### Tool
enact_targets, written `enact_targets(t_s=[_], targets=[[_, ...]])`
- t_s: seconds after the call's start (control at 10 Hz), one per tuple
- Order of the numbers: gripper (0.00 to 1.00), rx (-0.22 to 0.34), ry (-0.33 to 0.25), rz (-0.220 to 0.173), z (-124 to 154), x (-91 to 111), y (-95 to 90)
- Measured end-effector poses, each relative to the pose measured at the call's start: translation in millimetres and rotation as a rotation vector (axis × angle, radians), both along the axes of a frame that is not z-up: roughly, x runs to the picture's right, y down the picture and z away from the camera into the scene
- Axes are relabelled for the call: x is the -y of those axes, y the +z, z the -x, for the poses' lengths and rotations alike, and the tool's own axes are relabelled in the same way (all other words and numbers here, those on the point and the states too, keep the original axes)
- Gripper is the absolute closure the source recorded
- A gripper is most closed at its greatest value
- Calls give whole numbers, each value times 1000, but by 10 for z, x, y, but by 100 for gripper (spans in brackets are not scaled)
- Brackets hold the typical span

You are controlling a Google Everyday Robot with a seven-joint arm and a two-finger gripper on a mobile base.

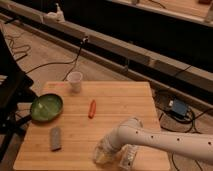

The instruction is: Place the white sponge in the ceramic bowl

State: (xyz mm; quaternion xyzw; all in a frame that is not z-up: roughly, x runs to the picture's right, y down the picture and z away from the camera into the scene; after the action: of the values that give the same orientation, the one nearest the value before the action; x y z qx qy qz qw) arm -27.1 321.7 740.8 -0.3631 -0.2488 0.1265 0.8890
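Note:
The green ceramic bowl (46,107) sits at the left edge of the wooden table (115,95). My gripper (106,152) is low at the table's front edge, at the end of the white arm (160,142) coming in from the right. A pale off-white patch under the gripper looks like the white sponge (101,158); the gripper covers most of it. The bowl is far to the left of the gripper.
A dark grey block (55,138) lies front left. A small red-orange object (92,108) lies mid-table. A translucent white cup (75,81) stands at the back left. Cables run on the floor; a blue box (178,108) sits to the right.

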Motion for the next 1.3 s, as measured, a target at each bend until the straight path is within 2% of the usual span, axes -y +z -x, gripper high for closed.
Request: enact_targets(t_s=[0.2,0.5,0.7,0.8,1.0,1.1,1.3], targets=[[100,53,19,-38,167,280,-147],[100,193,57,-114,646,950,-464],[100,303,45,-166,1139,1350,-658],[100,371,31,-184,1487,1512,-758],[100,482,-40,-177,2138,1565,-919],[100,510,-64,-173,2316,1560,-965],[100,533,-82,-170,2453,1552,-1005]])
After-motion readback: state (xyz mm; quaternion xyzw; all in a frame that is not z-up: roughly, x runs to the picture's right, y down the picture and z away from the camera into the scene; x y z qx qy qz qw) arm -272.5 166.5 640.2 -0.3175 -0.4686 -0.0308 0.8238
